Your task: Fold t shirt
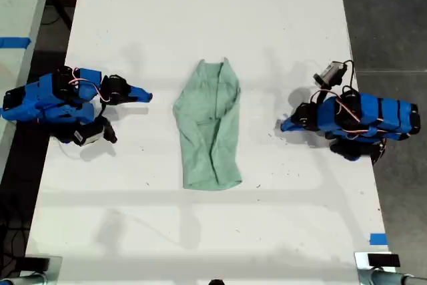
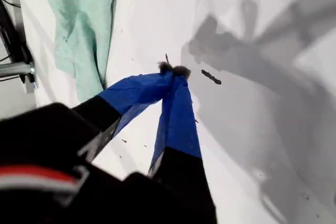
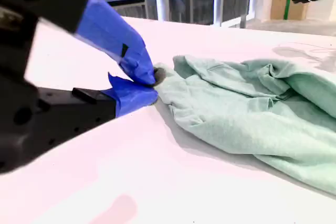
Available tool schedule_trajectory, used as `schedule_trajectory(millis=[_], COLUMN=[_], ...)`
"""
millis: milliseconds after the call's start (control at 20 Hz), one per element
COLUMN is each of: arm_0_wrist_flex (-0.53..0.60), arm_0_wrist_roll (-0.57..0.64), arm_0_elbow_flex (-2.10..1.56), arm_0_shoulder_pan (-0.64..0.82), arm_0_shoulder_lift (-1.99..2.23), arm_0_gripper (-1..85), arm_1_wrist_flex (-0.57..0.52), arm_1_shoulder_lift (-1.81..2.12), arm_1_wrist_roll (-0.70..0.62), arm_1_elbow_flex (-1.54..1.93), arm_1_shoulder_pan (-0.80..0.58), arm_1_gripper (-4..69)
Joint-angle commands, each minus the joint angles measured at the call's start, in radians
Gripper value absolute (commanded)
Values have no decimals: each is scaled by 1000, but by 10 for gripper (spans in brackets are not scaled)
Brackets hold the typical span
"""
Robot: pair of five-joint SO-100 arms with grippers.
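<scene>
The t shirt [image 1: 210,128] lay folded in a narrow lengthwise strip in the middle of the white table [image 1: 200,18], between the two blue arms and apart from both in the exterior view. My first end effector [image 2: 173,72] had its tips pressed together on nothing, over bare table beside the cloth. My second end effector [image 3: 152,85] was likewise closed and empty, its tips near the shirt's edge.

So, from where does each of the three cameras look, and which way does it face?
Exterior view: overhead, facing down on the white table, t shirt and both arms.
First wrist view: on my first gripper, facing the table; shirt beside.
Second wrist view: on my second gripper, low, facing the shirt.
All three share the t shirt.
</scene>
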State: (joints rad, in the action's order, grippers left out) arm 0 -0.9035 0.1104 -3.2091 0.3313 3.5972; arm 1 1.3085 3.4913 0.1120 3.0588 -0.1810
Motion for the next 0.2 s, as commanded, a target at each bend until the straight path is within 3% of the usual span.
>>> schedule_trajectory(millis=[0,150], arm_0_wrist_flex=[-5,-5], arm_0_wrist_roll=[-14,-14], arm_0_elbow_flex=[-2,-2], arm_0_shoulder_pan=[5,5], arm_0_shoulder_lift=[8,8], arm_0_gripper=[-1,-1], arm_1_wrist_flex=[-18,-18], arm_1_shoulder_lift=[14,14], arm_1_wrist_roll=[-17,-17], arm_1_elbow_flex=[43,43], arm_1_shoulder_pan=[11,11], arm_1_gripper=[-22,-22])
